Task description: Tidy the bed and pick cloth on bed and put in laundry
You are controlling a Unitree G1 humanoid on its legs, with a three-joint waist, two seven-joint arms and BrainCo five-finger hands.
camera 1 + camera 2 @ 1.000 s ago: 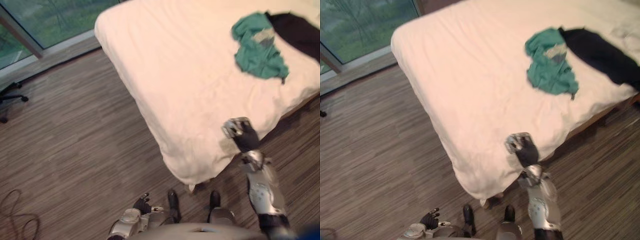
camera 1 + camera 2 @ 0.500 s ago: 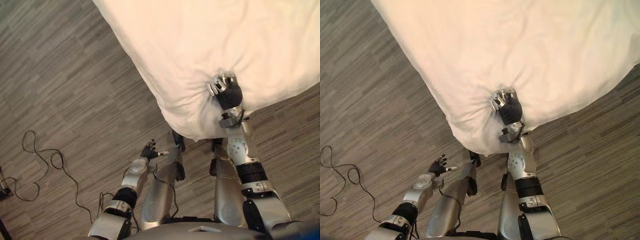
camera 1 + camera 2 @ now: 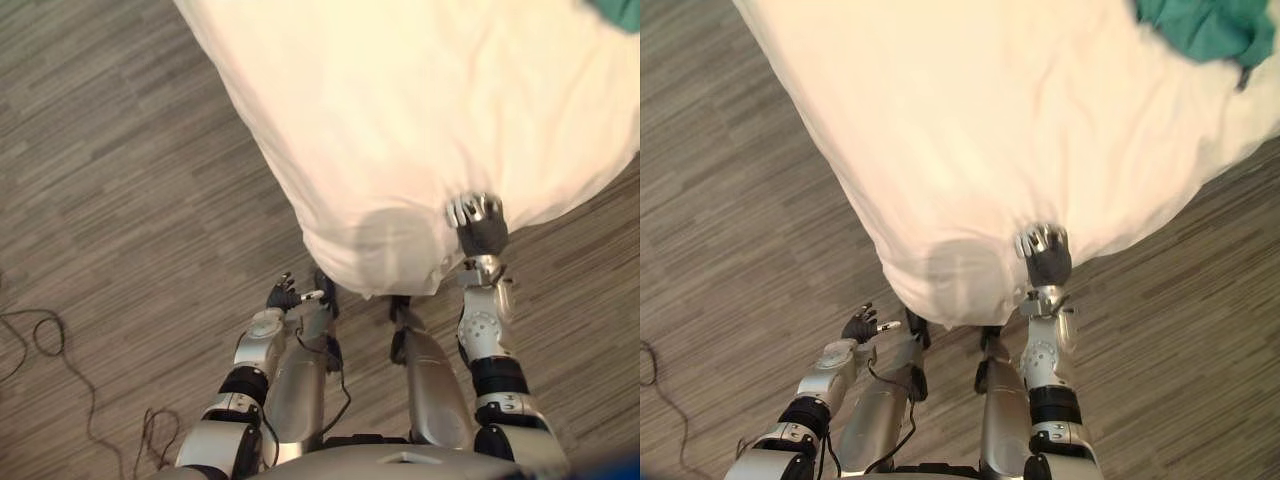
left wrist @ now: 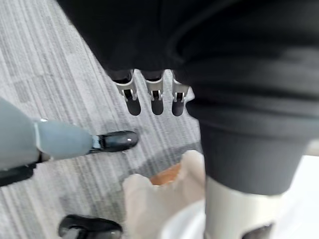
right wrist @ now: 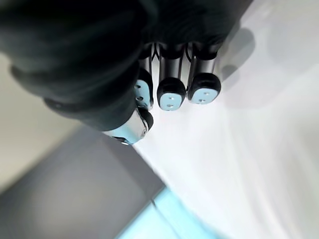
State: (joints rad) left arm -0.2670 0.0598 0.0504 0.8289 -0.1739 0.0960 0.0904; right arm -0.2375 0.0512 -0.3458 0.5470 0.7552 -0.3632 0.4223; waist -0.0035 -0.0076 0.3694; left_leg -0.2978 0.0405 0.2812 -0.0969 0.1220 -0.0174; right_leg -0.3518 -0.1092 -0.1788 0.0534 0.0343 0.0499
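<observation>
The bed's cream sheet [image 3: 400, 100] spreads across the upper part of the eye views, and its corner hangs down just in front of me. A green cloth [image 3: 1205, 25] lies crumpled on the bed at the far right, well beyond my reach. My right hand [image 3: 482, 228] is at the bed's near edge, to the right of the corner. Its fingers [image 5: 172, 94] are curled with the thumb against them, and no sheet is between them. My left hand [image 3: 283, 296] hangs low by the bed corner with relaxed fingers [image 4: 157, 97], holding nothing.
Grey wood-pattern floor [image 3: 120, 200] runs along the left side of the bed and in front of it. The draped corner of the sheet [image 3: 370, 260] hangs close to my legs.
The camera has shifted, bringing the green cloth back at the top right. My right hand has moved down from the bed's top, where it dented the sheet, to the near edge.
</observation>
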